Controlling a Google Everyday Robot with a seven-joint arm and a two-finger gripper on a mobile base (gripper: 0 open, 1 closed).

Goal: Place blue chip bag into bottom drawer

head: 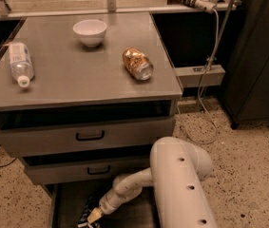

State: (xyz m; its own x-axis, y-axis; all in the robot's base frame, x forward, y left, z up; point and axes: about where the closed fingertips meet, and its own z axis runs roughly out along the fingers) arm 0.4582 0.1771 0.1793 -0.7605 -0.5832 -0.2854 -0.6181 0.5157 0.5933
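We see our hand (92, 217) low in the open bottom drawer (65, 203), right at the blue chip bag (84, 213) lying on its floor. We cannot tell how far open it is, or whether it grips the bag. The arm (129, 186) slants down and left beneath the bench (77, 80).

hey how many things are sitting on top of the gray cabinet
3: a round white bowl at the back, a gold metal can lying on the right, a clear plastic bottle lying at the left. The gripper is low in the open bottom drawer.
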